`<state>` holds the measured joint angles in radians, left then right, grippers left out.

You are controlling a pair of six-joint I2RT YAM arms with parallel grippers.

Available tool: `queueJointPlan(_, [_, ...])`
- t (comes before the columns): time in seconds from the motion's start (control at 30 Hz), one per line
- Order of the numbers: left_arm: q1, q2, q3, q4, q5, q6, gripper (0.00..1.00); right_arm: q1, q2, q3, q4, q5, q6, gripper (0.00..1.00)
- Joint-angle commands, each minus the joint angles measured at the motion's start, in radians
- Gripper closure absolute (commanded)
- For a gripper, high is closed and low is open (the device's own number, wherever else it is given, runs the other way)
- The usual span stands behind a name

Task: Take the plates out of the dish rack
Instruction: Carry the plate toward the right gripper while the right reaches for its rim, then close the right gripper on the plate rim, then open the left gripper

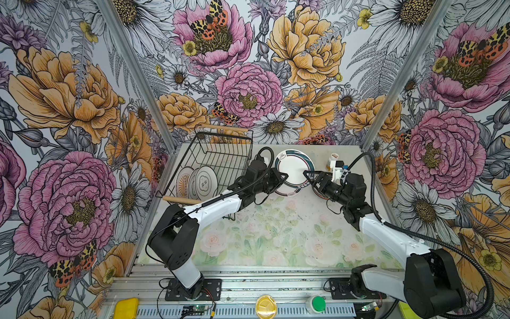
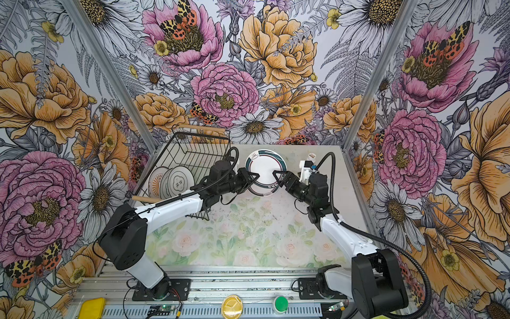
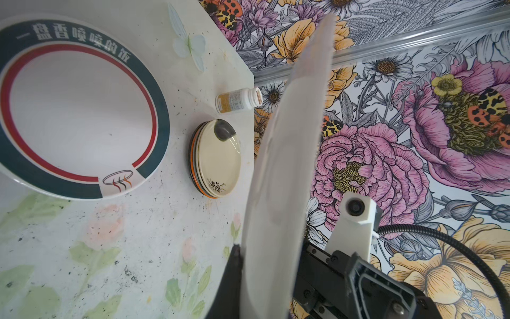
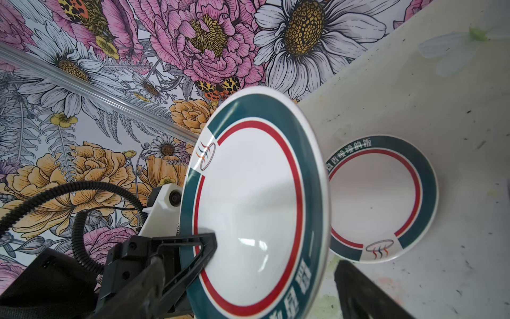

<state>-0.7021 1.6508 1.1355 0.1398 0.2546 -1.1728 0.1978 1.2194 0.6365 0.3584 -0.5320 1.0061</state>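
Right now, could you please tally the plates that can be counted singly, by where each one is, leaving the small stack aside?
Rack plates, standing in the dish rack: 3
Held plate, teal-rimmed, in the left gripper: 1
Flat plate, teal-rimmed, on the table: 1
Total: 5

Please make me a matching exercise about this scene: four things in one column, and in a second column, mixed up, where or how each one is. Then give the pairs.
1. cream floral plate
2. orange sunburst plate
3. pill bottle
4. left gripper

a. shut on a teal-rimmed plate
b. on the table beside the stack
c. upright in the dish rack
d. on top of the stack

Pairs: 1-d, 2-c, 3-b, 4-a
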Motion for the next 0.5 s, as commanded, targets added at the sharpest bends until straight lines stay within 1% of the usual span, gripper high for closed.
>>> queueJointPlan(0.0, [-0.01,0.006,0.049,0.107,0.047,-0.025,1.0,0.007,0.02,0.012,0.087,-0.01,0.028,0.08])
queueJointPlan(0.2, [-0.011,0.042,0.046,0.159,0.083,-0.064,1.0,0.009,0.037,-0.004,0.16,-0.008,0.062,0.32])
queueJointPlan(0.3, [-0.014,0.058,0.048,0.176,0.094,-0.075,1.0,0.008,0.039,-0.013,0.188,-0.012,0.076,0.39])
queueJointPlan(0.37, [-0.014,0.065,0.049,0.182,0.102,-0.079,1.0,0.009,0.04,-0.018,0.2,-0.013,0.085,0.47])
queueJointPlan(0.47, [-0.014,0.072,0.051,0.188,0.106,-0.084,1.0,0.009,0.04,-0.023,0.213,-0.015,0.094,0.53])
